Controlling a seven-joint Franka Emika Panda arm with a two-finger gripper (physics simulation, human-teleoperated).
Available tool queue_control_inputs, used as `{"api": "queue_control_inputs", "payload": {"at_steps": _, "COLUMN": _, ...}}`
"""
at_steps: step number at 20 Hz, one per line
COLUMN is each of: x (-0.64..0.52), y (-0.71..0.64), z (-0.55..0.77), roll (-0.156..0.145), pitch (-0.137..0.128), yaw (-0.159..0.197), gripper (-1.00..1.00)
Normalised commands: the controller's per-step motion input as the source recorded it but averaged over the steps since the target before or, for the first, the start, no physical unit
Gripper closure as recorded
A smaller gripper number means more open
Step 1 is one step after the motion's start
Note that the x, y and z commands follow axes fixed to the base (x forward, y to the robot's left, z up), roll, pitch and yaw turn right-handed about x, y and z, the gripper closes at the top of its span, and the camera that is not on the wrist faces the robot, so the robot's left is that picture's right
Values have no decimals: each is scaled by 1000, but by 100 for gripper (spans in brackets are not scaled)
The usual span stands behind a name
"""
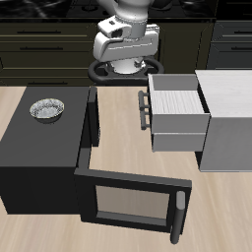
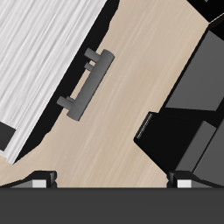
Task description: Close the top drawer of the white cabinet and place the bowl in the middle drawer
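Note:
The white cabinet [image 1: 228, 108] stands beside the black box. Its top drawer [image 1: 175, 96] is pulled out toward the black box and its inside shows empty. Its dark bar handle [image 1: 145, 106] faces that box; in the wrist view the handle [image 2: 86, 83] and the drawer's striped inside [image 2: 35, 61] show below me. The middle drawer is hidden under the open top drawer. The silvery bowl [image 1: 47, 108] sits on the black box's top. My gripper [image 1: 121, 69] is open and empty, high above the table farther back than the handle; it also shows in the wrist view [image 2: 112, 179].
The large black box [image 1: 39, 148] has its hinged door [image 1: 128, 202] swung open toward the table's front edge. Its corner also shows in the wrist view [image 2: 188, 122]. A strip of bare wooden table [image 1: 118, 138] lies between the box and the open drawer.

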Motion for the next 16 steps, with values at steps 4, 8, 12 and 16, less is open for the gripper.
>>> {"api": "queue_control_inputs", "payload": {"at_steps": 4, "x": 19, "y": 8, "z": -40, "roll": -16, "pitch": 18, "yaw": 137, "gripper": -100}}
{"api": "queue_control_inputs", "payload": {"at_steps": 8, "x": 76, "y": 32, "z": -94, "roll": 6, "pitch": 32, "yaw": 191, "gripper": -100}}
{"api": "queue_control_inputs", "payload": {"at_steps": 12, "x": 55, "y": 23, "z": 11, "roll": 55, "pitch": 13, "yaw": 162, "gripper": -100}}
{"api": "queue_control_inputs", "payload": {"at_steps": 16, "x": 52, "y": -107, "z": -12, "roll": -24, "pitch": -16, "yaw": 137, "gripper": -100}}
